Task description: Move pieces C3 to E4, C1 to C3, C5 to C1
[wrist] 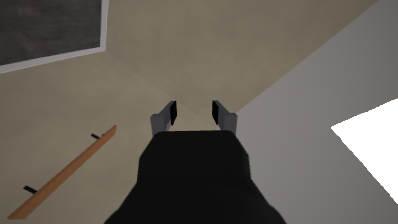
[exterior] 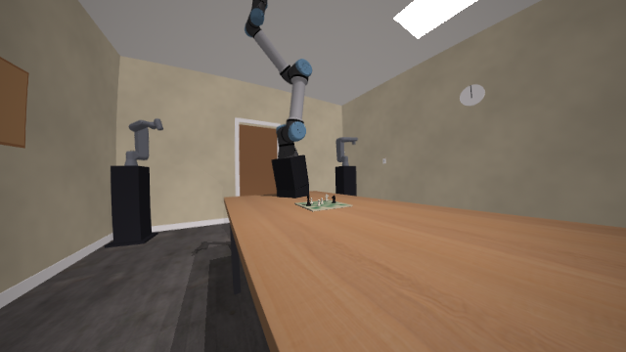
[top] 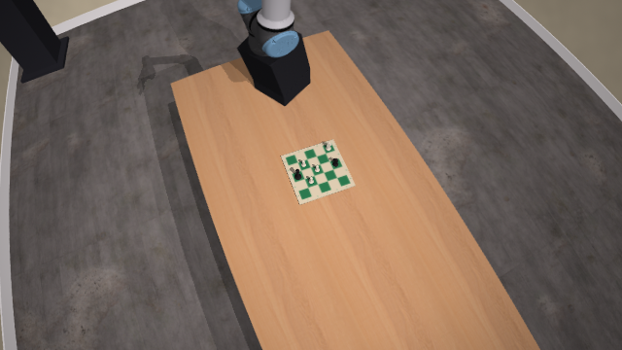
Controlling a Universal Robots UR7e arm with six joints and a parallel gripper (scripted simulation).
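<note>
A small green-and-cream chessboard (top: 305,193) (exterior: 337,205) lies in the middle of the wooden table (top: 340,272). Several small pieces stand upright on it. The white ones include one at the far corner (top: 328,146) and three near the middle (top: 303,163) (top: 316,168) (top: 310,181). Two black pieces (top: 297,174) (top: 334,160) (exterior: 308,200) (exterior: 334,198) stand near the left and right edges. The edge letters are too small to read. My gripper (wrist: 194,108) shows only in the wrist view. It is open and empty, raised high and facing the wall and ceiling, far from the board.
The arm's black base (top: 277,73) (exterior: 290,176) stands at the table's far end, behind the board. Two other grey arms on black pedestals (exterior: 131,200) (exterior: 345,178) stand by the back wall, off the table.
</note>
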